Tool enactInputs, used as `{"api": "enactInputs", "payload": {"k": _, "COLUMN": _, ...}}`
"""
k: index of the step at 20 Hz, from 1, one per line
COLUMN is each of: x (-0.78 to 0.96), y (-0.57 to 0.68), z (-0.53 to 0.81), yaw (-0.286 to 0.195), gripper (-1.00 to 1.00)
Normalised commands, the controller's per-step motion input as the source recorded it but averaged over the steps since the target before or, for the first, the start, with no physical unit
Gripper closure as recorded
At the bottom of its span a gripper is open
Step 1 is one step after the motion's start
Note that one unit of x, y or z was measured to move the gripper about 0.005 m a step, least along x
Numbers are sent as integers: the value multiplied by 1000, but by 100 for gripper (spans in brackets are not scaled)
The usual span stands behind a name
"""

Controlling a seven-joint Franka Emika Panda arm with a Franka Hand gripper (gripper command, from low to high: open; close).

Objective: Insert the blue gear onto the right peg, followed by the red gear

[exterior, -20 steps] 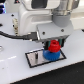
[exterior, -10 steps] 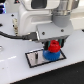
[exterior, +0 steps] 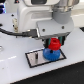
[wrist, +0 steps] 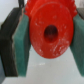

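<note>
Little has shifted: jaws clasp toothed red gear (wrist: 48,31) seemingly above blue gear (exterior: 50,52).

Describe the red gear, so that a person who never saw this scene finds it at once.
Start at the grey plate on the white table. On the plate's end toward the exterior view's right sits the wide blue gear. The red gear is right above it, between the gripper fingers: smaller, bright red, with a centre hole.
</note>
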Motion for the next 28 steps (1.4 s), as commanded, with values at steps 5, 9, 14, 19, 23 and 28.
{"api": "enactInputs", "payload": {"k": 5, "x": 210, "y": -114, "z": -211, "yaw": 0, "gripper": 100}}
{"api": "enactInputs", "payload": {"k": 9, "x": 149, "y": -108, "z": -153, "yaw": 0, "gripper": 100}}
{"api": "enactInputs", "payload": {"k": 14, "x": 142, "y": -104, "z": -123, "yaw": 0, "gripper": 100}}
{"api": "enactInputs", "payload": {"k": 19, "x": 123, "y": -11, "z": -79, "yaw": 0, "gripper": -100}}
{"api": "enactInputs", "payload": {"k": 23, "x": 27, "y": 28, "z": 183, "yaw": 0, "gripper": -100}}
{"api": "enactInputs", "payload": {"k": 28, "x": 8, "y": 116, "z": 318, "yaw": 0, "gripper": -100}}
